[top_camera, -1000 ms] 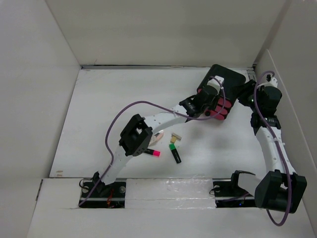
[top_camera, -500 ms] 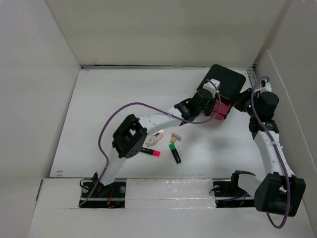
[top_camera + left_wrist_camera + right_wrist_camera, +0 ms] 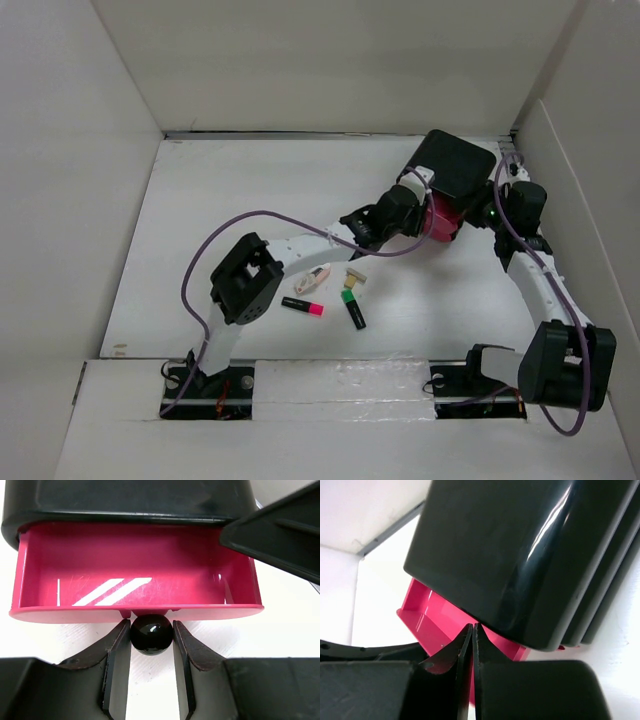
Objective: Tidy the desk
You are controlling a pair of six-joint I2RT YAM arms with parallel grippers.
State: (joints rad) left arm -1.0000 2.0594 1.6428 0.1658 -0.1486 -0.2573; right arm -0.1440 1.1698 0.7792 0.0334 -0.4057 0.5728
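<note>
Left wrist: left gripper clamped knob of pink drawer; right gripper, jaws together, beside black box, desk's far-right corner.

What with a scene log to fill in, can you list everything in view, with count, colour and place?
white matte desk: one, white, under everything
black plastic drawer box: one, black, far right corner
pink plastic drawer: one, pink, open at the box's front
black round knob: one, black, on the drawer front
black marker with pink cap: one, near centre
black marker with green cap: one, right of it
small beige piece: one, beyond the green-capped marker
small white-and-peach item: one, left of the beige piece
purple cables: two, one per arm
left gripper: one, black, closed on the knob
right gripper: one, black, closed, beside the box
</note>
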